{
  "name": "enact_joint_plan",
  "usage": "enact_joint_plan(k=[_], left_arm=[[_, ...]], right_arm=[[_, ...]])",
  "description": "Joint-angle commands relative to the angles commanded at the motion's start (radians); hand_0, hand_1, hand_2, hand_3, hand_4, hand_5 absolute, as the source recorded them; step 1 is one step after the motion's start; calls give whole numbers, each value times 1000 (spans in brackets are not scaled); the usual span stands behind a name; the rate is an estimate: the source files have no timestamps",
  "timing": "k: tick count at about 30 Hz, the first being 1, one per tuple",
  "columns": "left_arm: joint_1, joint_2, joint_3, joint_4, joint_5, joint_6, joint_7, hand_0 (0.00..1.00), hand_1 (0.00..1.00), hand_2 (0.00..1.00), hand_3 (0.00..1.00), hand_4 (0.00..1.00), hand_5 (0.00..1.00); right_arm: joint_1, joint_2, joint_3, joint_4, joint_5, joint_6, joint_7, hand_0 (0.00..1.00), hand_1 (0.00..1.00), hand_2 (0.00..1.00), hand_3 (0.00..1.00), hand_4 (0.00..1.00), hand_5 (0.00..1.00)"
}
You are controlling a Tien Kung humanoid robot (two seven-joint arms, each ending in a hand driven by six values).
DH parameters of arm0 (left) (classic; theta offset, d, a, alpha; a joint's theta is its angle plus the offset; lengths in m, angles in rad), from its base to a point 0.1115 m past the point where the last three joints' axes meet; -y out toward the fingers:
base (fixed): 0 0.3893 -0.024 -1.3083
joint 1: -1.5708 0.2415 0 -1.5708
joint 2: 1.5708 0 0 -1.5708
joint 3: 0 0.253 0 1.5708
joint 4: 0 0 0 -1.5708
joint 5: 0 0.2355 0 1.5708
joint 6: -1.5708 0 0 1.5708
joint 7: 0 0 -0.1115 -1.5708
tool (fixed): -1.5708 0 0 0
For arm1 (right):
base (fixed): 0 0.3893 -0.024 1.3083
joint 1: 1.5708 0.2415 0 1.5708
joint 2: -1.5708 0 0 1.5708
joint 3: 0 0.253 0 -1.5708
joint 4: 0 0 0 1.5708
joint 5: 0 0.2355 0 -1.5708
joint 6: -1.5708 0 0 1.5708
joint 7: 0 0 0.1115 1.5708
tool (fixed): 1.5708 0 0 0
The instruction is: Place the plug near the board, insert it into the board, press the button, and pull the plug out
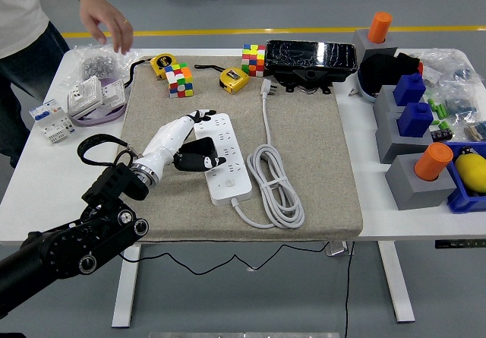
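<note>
1. So, far left from my seat: a person's hand [108, 20] hangs open over the table's back corner, above a clear bag of small metal parts [97, 58]. It isn't touching anything on the white table [45, 201].
2. Just below that sit some white electrical modules [70, 106], off the beige felt mat [319, 163].
3. My left hand [184, 144] comes in from the lower left on its black arm. The white palm sits at the left edge of the white power strip [224, 158]; the dark fingers [201, 161] are curled in, fingertips over the strip's left part. They aren't wrapped around anything, as far as I can see.
4. The strip lies diagonally mid-mat, and its grey-white cable [273, 190] is coiled just beside it on the right.
5. The white plug [266, 88] at the cable's end lies loose on the mat above the strip, near a black wrapped box [311, 57], not in any socket.
6. Two colourful puzzle cubes [180, 79] and two yellow tape measures [234, 78] line the mat's back edge.
7. Right side: grey blocks with blue and orange pegs [414, 144]. My right hand is out of shot.
</note>
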Motion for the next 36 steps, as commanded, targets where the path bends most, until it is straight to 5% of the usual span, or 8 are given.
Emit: enact_joint_plan(k=[4,5,10,11,21,32,36], left_arm=[[-1,2,-2,19,-10,-1,4,736,726,700,699,850,173],[-1,2,-2,22,-13,0,4,612,622,540,566,818,184],[-4,-2,1,35,-27,3,3,612,622,540,566,818,184],[-4,-3,2,37,-29,3,3,399,411,458,534,621,2],[-6,-7,4,39,-29,-1,-5,361,360,420,531,586,2],[3,-1,-17,35,-55,42,-132,352,352,391,524,589,2],[13,1,-49,53,-46,48,-138,364,352,396,525,592,2]], right_arm=[[0,0,1,0,0,0,0,544,646,667,568,909,427],[0,0,1,-1,0,0,0,545,646,667,568,909,427],[0,0,0,0,0,0,0,545,646,667,568,909,427],[0,0,0,0,0,0,0,545,646,667,568,909,428],[-1,-1,-2,-1,0,1,-1,545,646,667,568,908,428],[0,1,-1,1,-1,1,-1,545,646,667,568,908,427],[-1,1,-1,1,-2,1,0,544,645,667,567,908,428]])
